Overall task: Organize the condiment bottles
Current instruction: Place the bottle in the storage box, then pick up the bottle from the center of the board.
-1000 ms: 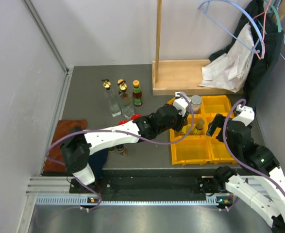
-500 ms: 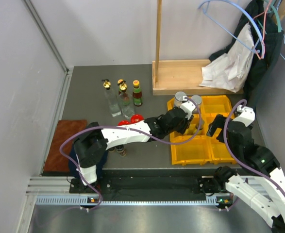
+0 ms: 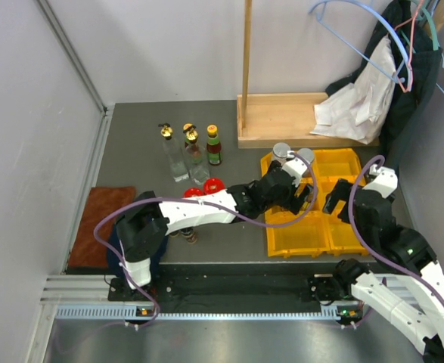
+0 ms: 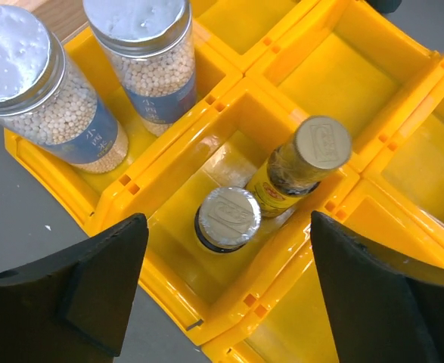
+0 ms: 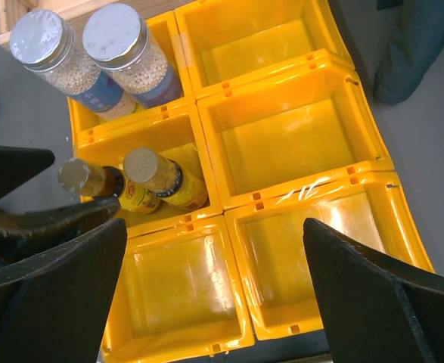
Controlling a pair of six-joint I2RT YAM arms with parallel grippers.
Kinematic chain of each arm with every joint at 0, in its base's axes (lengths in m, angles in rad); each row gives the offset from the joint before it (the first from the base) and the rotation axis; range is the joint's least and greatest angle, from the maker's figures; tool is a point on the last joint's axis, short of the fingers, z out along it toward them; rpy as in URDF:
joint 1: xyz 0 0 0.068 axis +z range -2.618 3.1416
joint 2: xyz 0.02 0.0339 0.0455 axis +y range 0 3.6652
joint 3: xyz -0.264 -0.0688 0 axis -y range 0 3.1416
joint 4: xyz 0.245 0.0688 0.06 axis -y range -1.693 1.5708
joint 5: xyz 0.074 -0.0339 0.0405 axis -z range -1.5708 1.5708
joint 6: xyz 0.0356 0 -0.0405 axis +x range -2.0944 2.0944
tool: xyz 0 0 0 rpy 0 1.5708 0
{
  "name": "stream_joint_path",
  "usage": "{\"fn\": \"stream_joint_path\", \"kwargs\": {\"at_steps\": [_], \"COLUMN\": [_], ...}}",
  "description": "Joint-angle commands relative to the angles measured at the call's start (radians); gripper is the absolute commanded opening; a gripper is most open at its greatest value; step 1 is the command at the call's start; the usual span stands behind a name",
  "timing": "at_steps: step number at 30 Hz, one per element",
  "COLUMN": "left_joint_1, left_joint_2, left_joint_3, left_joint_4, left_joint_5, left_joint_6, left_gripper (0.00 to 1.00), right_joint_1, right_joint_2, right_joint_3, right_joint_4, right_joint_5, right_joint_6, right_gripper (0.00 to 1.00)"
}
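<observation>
My left gripper hangs open over the yellow bin, above a middle-left compartment where two small gold-capped bottles stand. Two silver-lidded jars of pale beads stand side by side in the back left compartment. The right gripper is open above the bin's near compartments, holding nothing. Two clear gold-stoppered bottles and a yellow-capped dark bottle stand on the table. Two red-lidded jars show behind the left arm.
A wooden stand rises behind the bin, with clothes and hangers at the back right. A brown cloth lies at the near left. A small dark bottle stands under the left arm. Most bin compartments hold nothing.
The left gripper lowered a small gold-capped bottle into the middle-left compartment beside the other bottle, opened and let it go, then drew back slightly. The right arm stayed still.
</observation>
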Motion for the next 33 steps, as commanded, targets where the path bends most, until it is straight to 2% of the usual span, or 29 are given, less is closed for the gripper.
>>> {"fn": "stream_joint_path", "kwargs": {"at_steps": [1,6,12,15,19,24,29,33], "left_joint_1": [-0.022,-0.025,-0.025,-0.025,-0.025,-0.025,-0.024,-0.024], "left_joint_2": [-0.095,-0.181,-0.430,-0.570,-0.730,-0.929,-1.051,-1.086], "left_joint_3": [0.050,0.021,-0.131,-0.252,-0.318,-0.415,-0.478,-0.467], "left_joint_4": [0.064,0.051,-0.008,-0.108,-0.329,-0.568,-0.660,-0.862], "left_joint_5": [-0.037,-0.064,-0.196,-0.308,-0.416,-0.550,-0.600,-0.655], "left_joint_6": [0.014,-0.015,-0.096,-0.162,-0.259,-0.349,-0.405,-0.568], "left_gripper": [0.99,0.99,0.99,0.99,0.99,0.99,0.99,0.99], "right_joint_1": [-0.011,-0.011,-0.013,-0.011,-0.013,-0.011,-0.012,-0.013], "right_joint_2": [-0.001,0.016,0.010,0.013,0.054,0.183,0.246,0.264], "right_joint_3": [0.068,0.107,0.122,0.118,0.114,0.137,0.133,0.144], "right_joint_4": [-0.013,-0.035,-0.038,-0.023,0.028,0.060,0.100,0.108], "right_joint_5": [0.017,-0.026,-0.104,-0.150,-0.227,-0.287,-0.347,-0.368], "right_joint_6": [0.007,-0.032,-0.081,-0.078,-0.068,-0.062,-0.024,0.023], "right_gripper": [0.99,0.99,0.99,0.99,0.99,0.99,0.99,0.99]}}
